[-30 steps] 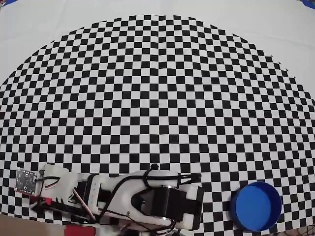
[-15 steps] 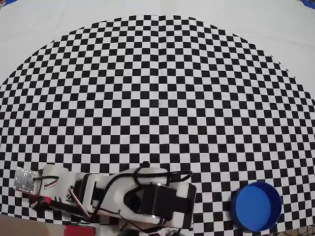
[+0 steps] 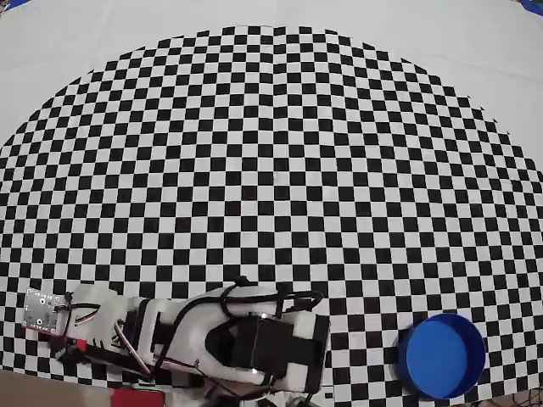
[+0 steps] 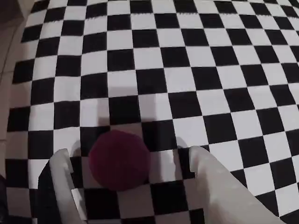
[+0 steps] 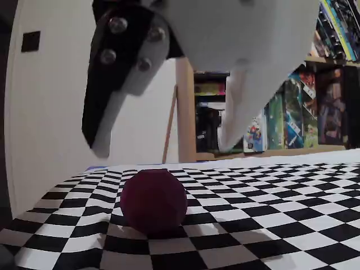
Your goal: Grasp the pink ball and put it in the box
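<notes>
The pink ball (image 4: 120,159) rests on the checkered mat. In the wrist view it lies between the two white fingers (image 4: 63,186) of my gripper (image 4: 129,154), nearer the left one, with a gap on each side. The low fixed view shows the ball (image 5: 153,201) on the mat and the gripper (image 5: 164,146) open just above it, fingertips spread wider than the ball. In the overhead view my arm (image 3: 212,339) covers the ball at the lower left. The box (image 3: 441,356), a round blue tub, stands at the lower right.
The checkered mat (image 3: 271,170) fills most of the table, and its left edge (image 4: 14,70) runs close to the ball. Shelves with books (image 5: 292,112) stand behind the table in the fixed view.
In the overhead view the arm's bulky middle part has shifted left and slightly up the picture over the second. The wrist end stays at the lower left. The box has not moved.
</notes>
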